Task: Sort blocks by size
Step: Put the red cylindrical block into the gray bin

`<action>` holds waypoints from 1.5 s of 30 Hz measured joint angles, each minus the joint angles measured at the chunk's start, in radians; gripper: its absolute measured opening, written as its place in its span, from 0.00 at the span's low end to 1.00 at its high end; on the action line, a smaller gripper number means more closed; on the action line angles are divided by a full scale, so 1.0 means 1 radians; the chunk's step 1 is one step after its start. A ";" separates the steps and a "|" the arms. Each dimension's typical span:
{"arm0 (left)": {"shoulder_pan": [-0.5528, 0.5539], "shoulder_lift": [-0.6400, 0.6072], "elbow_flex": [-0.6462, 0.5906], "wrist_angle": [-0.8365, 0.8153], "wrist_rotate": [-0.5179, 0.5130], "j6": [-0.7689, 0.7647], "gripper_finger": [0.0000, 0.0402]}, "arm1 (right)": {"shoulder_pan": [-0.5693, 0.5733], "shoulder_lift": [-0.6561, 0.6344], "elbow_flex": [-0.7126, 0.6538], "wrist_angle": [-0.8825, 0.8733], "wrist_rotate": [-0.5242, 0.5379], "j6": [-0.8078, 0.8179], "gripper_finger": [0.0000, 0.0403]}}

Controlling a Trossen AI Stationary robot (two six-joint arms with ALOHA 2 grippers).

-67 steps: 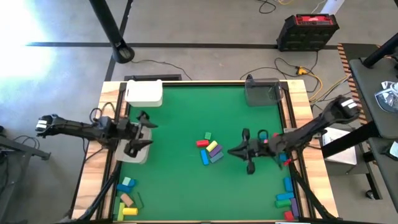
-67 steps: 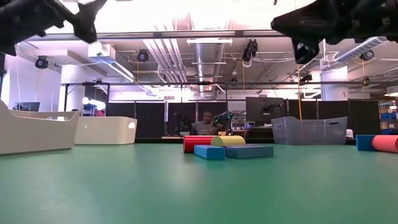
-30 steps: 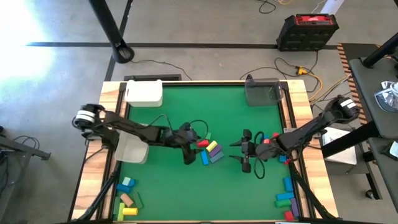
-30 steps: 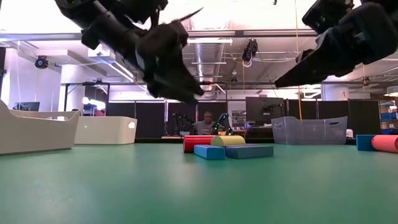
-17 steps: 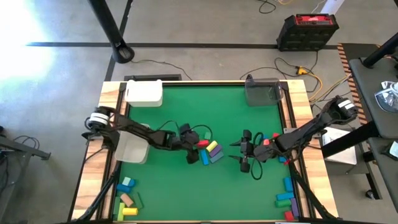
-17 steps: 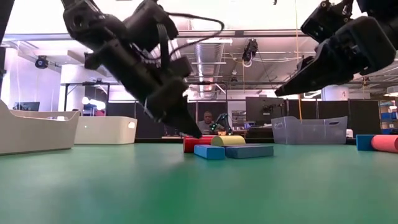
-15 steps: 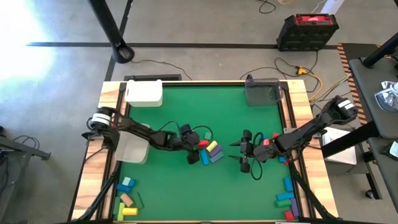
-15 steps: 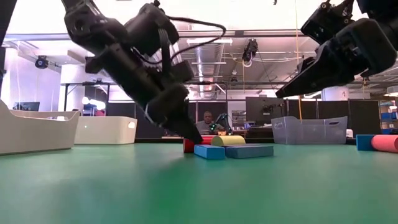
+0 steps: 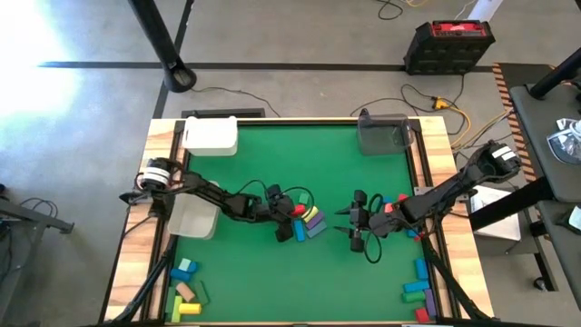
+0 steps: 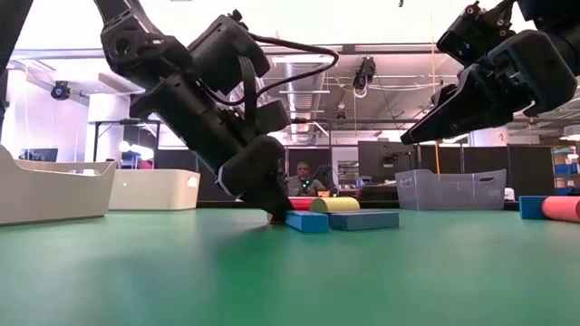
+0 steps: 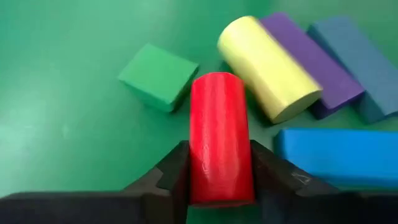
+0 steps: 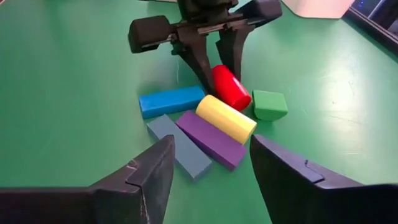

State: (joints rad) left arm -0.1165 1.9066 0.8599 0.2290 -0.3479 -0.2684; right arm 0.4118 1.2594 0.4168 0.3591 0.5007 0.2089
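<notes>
- Straddling the red cylinder [image 11: 219,137] near the middle of the tabletop [image 9: 272,272], the left gripper [image 9: 289,216] has a finger on each side of it, either touching or nearly so; I cannot tell whether they are squeezing yet
- Being round and smooth, it could roll or squirt out from between the fingers if they close off-centre, and a skewed lift might drop it
- Lying just beside it are the yellow cylinder [image 11: 268,67] and green block [image 11: 159,76], with the blue block [image 11: 339,157] near one finger; a sideways drag could knock or scatter them
- Hovering wide open and empty nearer the right edge, the right gripper [image 9: 357,221] faces the same cluster, so both arms reaching in together risk a collision
- Sitting in the near corners, loose blocks [image 9: 186,291] lie well apart from all this
</notes>
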 joint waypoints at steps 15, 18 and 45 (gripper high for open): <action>-0.108 -0.537 0.029 -0.829 0.036 -0.402 0.27 | 0.000 0.000 0.000 0.054 -0.001 -0.061 0.46; -0.162 -0.604 0.057 -1.110 0.084 -0.686 0.27 | 0.000 0.000 0.000 0.063 -0.001 -0.091 0.47; -0.056 -0.572 -0.122 -1.454 0.199 -1.271 0.27 | 0.000 0.000 0.000 0.073 -0.001 -0.119 0.40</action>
State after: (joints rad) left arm -0.1729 1.3346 0.7376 -1.2249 -0.1488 -1.5389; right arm 0.4118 1.2598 0.4169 0.4324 0.4999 0.0897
